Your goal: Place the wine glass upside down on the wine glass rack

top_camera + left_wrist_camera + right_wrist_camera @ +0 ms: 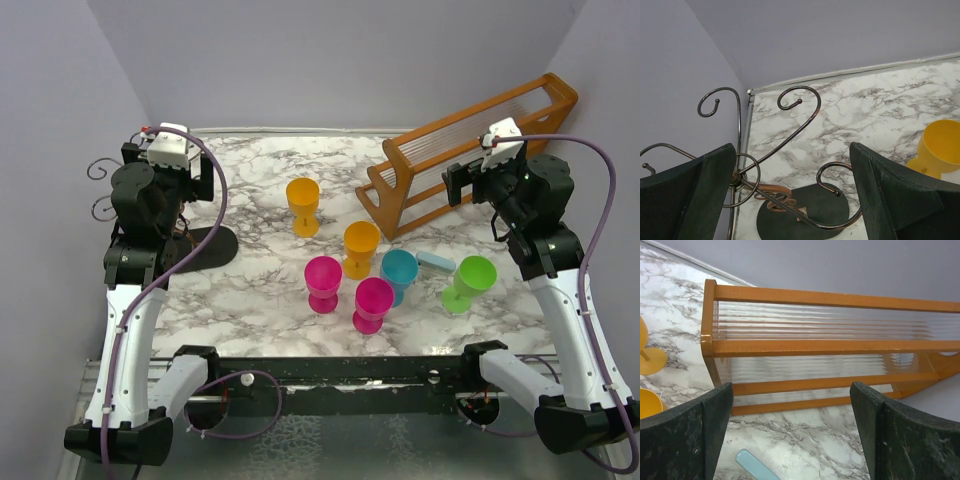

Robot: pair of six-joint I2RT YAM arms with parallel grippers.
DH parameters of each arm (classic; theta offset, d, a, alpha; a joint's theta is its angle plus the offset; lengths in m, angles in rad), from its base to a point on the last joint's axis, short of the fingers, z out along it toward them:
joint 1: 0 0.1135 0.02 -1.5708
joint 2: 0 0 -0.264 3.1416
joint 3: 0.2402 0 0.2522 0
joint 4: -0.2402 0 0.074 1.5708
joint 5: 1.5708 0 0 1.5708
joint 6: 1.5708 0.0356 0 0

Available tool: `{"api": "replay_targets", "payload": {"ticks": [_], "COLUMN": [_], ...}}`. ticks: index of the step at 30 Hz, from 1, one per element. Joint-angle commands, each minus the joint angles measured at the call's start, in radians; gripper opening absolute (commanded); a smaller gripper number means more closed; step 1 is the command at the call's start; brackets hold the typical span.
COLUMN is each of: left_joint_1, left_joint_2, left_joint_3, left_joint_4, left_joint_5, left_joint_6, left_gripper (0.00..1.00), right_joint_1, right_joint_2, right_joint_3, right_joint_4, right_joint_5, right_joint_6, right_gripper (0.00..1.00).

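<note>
Item: wine glass rack at far-left table edge; wine glasses upright mid-table.
Both pairs spread, empty: left fingers by rack hooks, glasses to their right; right fingers well apart.

wine glass rack at left edge; glasses clustered at centre; wooden rack back right

- wine glass rack: thin glossy dark metal wire with a coppery sheen; matt black base.
- wine glasses: smooth coloured plastic.
- table: smooth marble-patterned top.
- wooden rack: varnished orange-brown wood, ribbed clear panels.
</note>
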Motion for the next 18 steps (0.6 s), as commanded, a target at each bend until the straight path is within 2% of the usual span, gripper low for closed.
{"api": "replay_targets", "payload": {"ticks": [1, 9, 18], "left_joint_1": [0.009, 0.016, 0.025], "left_joint_2": [-0.017, -0.011, 0.008], "left_joint_3": [0.005, 0.022, 0.067], "left_joint_4": [0.026, 0.015, -0.029], "left_joint_5": [0.013, 0.008, 0.108], "left_joint_6": [-0.016, -0.024, -0.030], "left_gripper": [0.99, 0.99, 0.99], "right_joint_1": [0.006, 0.007, 0.008], "right_joint_2": [-0.013, -0.014, -0.004], "right_joint_3": [0.034, 0.035, 0.039], "right_joint_4": [0.039, 0.048, 0.012], "right_joint_5": [-0.011, -0.008, -0.105], "right_joint_6": [-0.019, -0.037, -0.100], "right_gripper": [0.99, 1.00, 1.00]}}
